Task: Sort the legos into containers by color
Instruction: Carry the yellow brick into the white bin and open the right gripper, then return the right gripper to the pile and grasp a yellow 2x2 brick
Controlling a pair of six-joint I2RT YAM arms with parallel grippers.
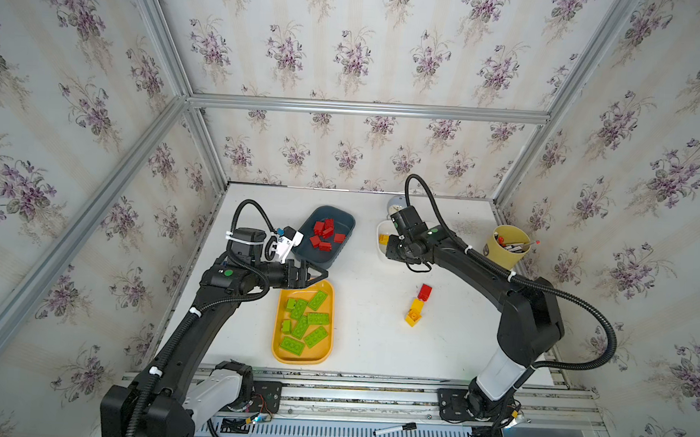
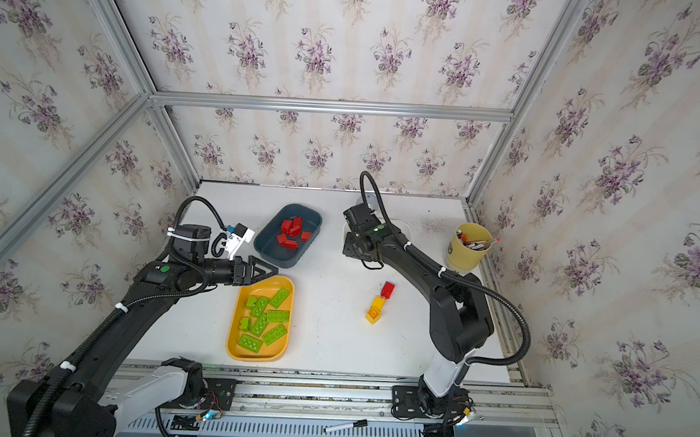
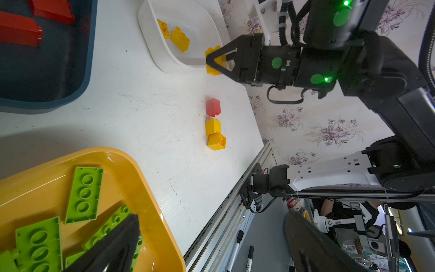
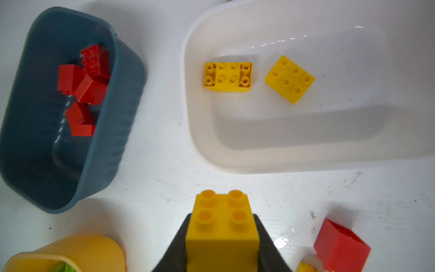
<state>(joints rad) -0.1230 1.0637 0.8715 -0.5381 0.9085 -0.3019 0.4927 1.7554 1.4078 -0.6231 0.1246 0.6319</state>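
Yellow brick (image 4: 222, 228): a square four-stud lego, lifted clear of the white worktop (image 1: 365, 345), just short of the near wall of the white tray (image 4: 306, 162)
Right end effector (image 3: 215, 61): points down and pinches the yellow brick by two plain opposite sides, leaving the studded face free; it is probably about to drop the brick in with its own colour
Which way it points: the studs face sideways toward the white tray, not up; being square, it has no marked long axis
Already in the white tray: an oblong yellow lego (image 4: 227, 76), studs up, long axis along the tray's longer wall; a six-stud yellow lego (image 4: 290, 79) sits apart from it, turned askew
Left end effector (image 1: 319, 276): jaws spread wide and holding nothing, above the place where the dark blue-grey tray (image 1: 320, 262) and the yellow-orange tray (image 1: 280, 350) nearly meet; it seems parked out of the way
Sorted so far: red legos (image 1: 325, 234) heaped in the dark blue-grey tray; green legos (image 1: 306, 323) lying flat, some hollow side up, at mixed angles in the yellow-orange tray
Left on the worktop: a red brick (image 1: 424, 292) and two loose yellow bricks (image 1: 413, 317) in a short row running back to front, near the right arm
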